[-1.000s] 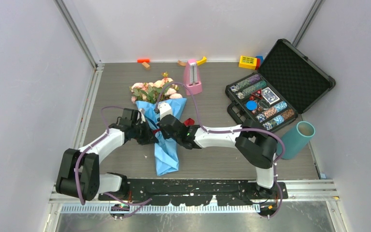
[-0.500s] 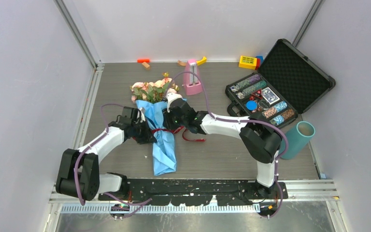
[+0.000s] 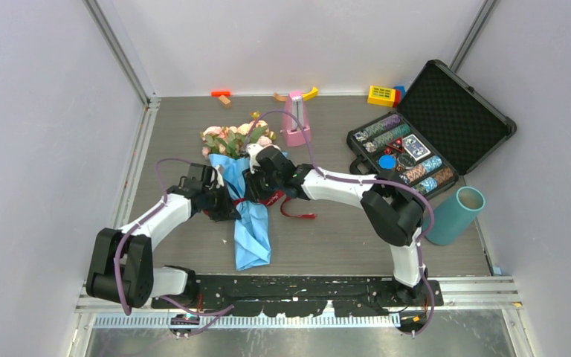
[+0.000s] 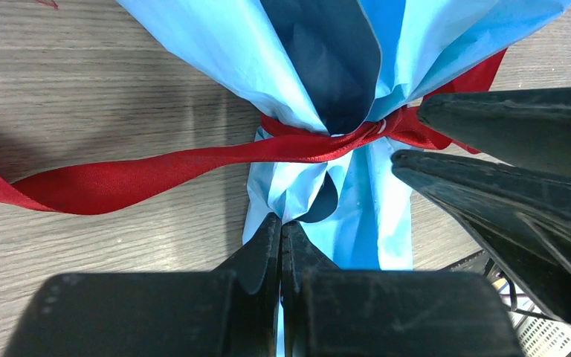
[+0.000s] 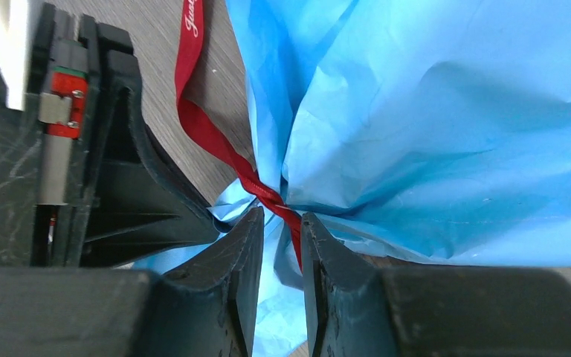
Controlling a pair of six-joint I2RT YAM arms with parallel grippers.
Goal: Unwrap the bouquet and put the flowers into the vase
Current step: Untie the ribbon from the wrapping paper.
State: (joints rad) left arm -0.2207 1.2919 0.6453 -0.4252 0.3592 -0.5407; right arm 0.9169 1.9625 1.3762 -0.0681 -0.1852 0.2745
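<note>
The bouquet (image 3: 247,223) lies on the table, its flowers (image 3: 234,139) pointing to the back and its blue paper cone (image 4: 320,67) cinched by a dark red ribbon (image 4: 156,167). My left gripper (image 4: 282,227) is shut on a fold of the blue paper just below the tie, and in the top view it (image 3: 227,207) is at the cone's left side. My right gripper (image 5: 279,219) is open at the knot from the other side, a ribbon (image 5: 215,134) strand running between its fingers. The teal vase (image 3: 453,216) is far right.
A loose ribbon tail (image 3: 295,214) trails on the table right of the cone. A pink metronome-shaped object (image 3: 296,119) is right of the flowers. An open black case of poker chips (image 3: 409,156) sits at right. Small toy blocks (image 3: 381,95) line the back wall.
My right gripper opened, swung toward the flowers, then came back to the knot. A ribbon tail now lies out to the right. The left gripper held its grip.
</note>
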